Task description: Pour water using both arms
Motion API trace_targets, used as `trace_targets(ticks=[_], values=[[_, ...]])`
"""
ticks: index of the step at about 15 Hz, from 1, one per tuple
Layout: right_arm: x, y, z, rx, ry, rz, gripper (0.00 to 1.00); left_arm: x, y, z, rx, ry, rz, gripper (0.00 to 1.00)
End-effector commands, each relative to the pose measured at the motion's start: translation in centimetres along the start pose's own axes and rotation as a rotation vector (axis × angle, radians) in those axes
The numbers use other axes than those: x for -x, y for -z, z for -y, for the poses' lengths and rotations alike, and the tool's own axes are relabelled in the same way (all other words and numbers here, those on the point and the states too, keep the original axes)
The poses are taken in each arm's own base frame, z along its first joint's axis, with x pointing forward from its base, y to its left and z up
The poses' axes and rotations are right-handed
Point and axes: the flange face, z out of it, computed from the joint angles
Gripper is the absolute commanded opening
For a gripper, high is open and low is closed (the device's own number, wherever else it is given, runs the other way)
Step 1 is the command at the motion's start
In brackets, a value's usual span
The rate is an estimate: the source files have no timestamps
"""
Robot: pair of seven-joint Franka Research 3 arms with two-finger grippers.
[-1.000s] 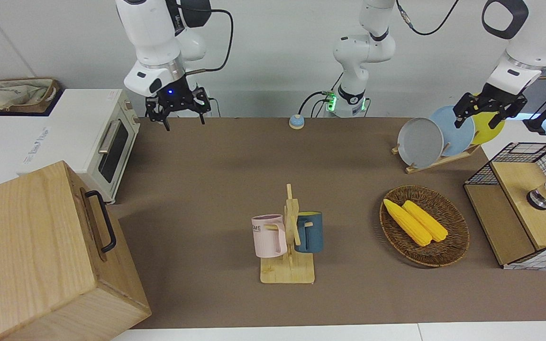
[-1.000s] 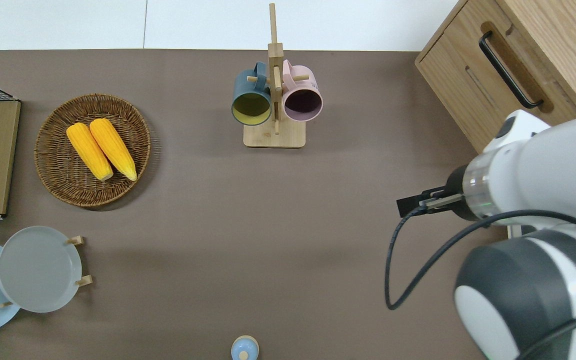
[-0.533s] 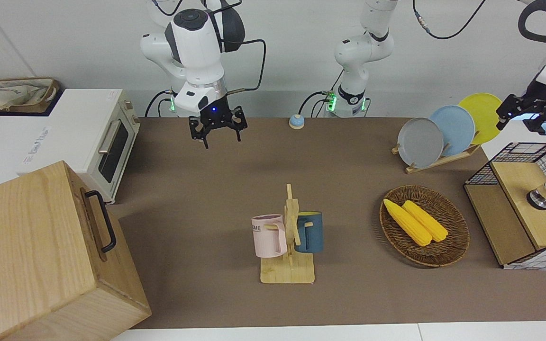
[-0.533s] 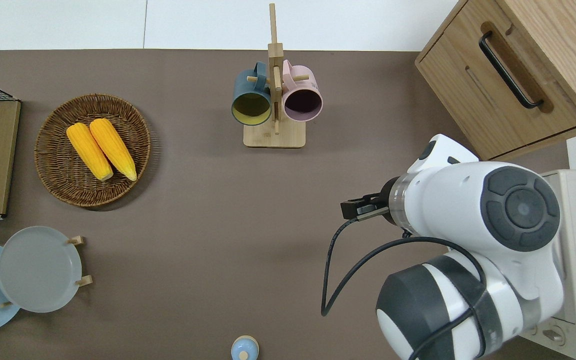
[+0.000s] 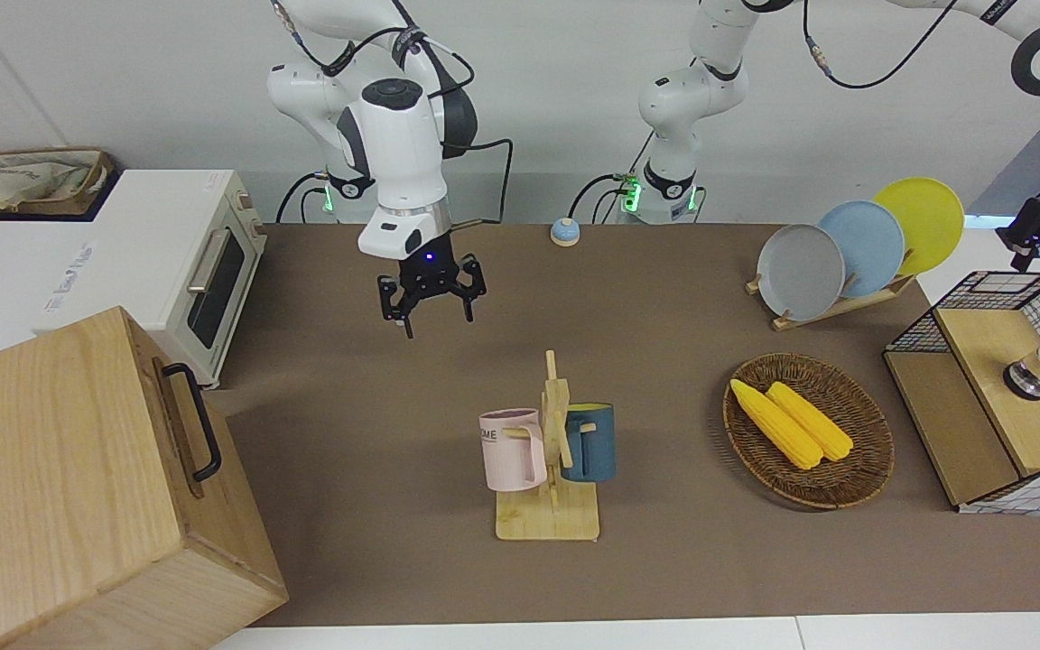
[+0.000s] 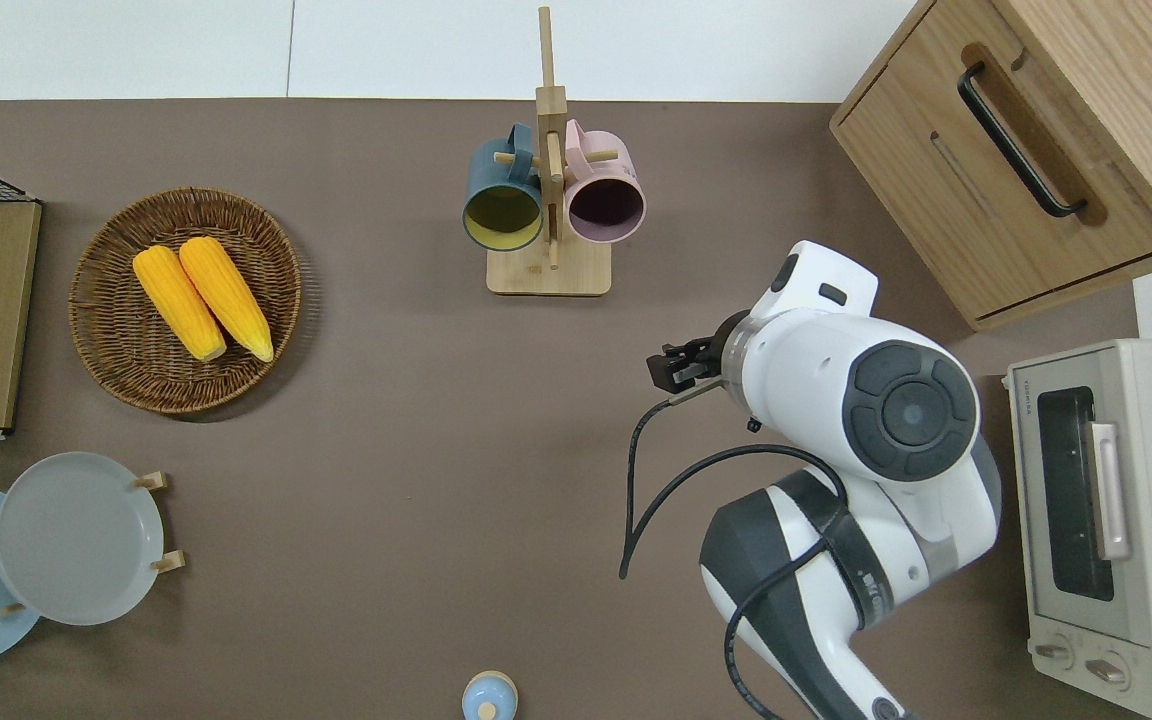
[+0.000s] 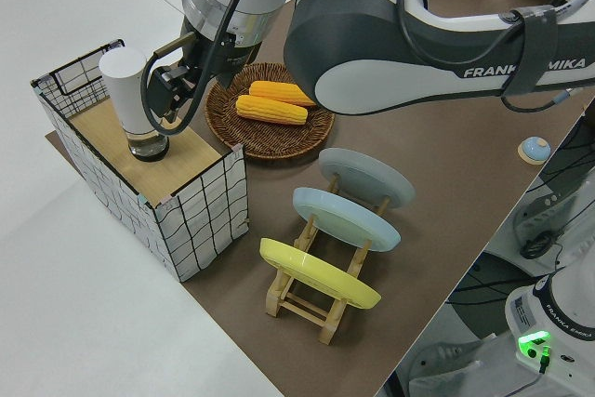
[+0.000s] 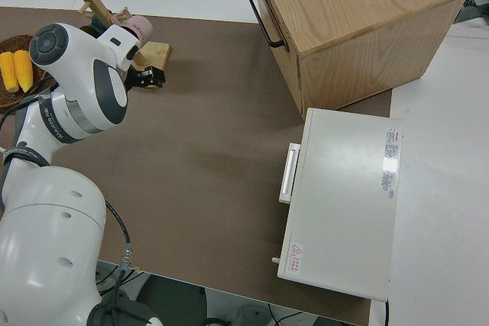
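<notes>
Overhead view: the right gripper (image 6: pixel 674 366) hangs over bare brown table (image 6: pixel 416 440), its two fingers spread with nothing between them. Nearer to the robots than it, a small blue bell (image 6: pixel 489 696) sits at the table's edge. At the right arm's end of the table stands a white toaster oven (image 6: pixel 1106 520), a sticker with blue lettering on its top too small to read and a red warning label on its corner. Between the gripper and the left arm's end, a wooden rack (image 5: pixel 831 305) holds grey, blue and yellow plates.

Farther from the robots than the right gripper, a wooden mug stand (image 6: pixel 548 200) carries a pink mug (image 5: pixel 513 450), printed with dark letters of which "ME" can be read, and a dark blue mug (image 5: pixel 589 442). A wicker basket (image 5: pixel 863 478) holding two cobs of corn (image 6: pixel 201 298) lies toward the left arm's end, and a wooden cabinet (image 6: pixel 1026 150) with a black handle stands at the right arm's end.

The left gripper (image 7: pixel 169 90), fingers parted, hangs beside a white cylinder (image 7: pixel 132 99) standing on a wire-sided box (image 7: pixel 139 183). The left arm's forearm reads "FRANKA EMIKA".
</notes>
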Motion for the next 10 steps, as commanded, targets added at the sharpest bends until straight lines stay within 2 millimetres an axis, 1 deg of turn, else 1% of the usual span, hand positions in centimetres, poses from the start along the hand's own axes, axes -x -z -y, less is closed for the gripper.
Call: trace_targets(ticks=[1, 2, 3, 4, 5, 6, 10], values=[[-2.4, -1.9, 0.9, 0.059, 0.133, -0.067, 0.99, 0.6, -2.1, 3.0, 0.039, -0.044, -0.087, 0.99], [-3.1, -2.5, 0.8, 0.089, 0.174, -0.088, 0.99, 0.9, -2.8, 4.1, 0.03, -0.035, -0.113, 0.99], [-3.9, -3.4, 0.8, 0.081, 0.182, -0.094, 0.99, 0.7, -3.7, 4.5, 0.038, -0.026, -0.15, 0.99], [-5.4, -3.8, 1.7, 0.058, 0.189, -0.138, 0.99, 0.5, -4.7, 4.7, 0.03, -0.022, -0.189, 0.99], [-6.6, -4.3, 1.8, 0.049, 0.191, -0.151, 0.985, 0.5, -5.4, 4.9, 0.026, 0.003, -0.235, 0.99], [-7.2, -4.5, 1.5, 0.051, 0.191, -0.16, 0.983, 0.2, -6.6, 4.7, 0.036, 0.019, -0.257, 0.99], [-8.8, -5.1, 0.8, 0.057, 0.192, -0.183, 0.975, -0.8, -8.3, 3.6, 0.048, 0.053, -0.31, 0.99]])
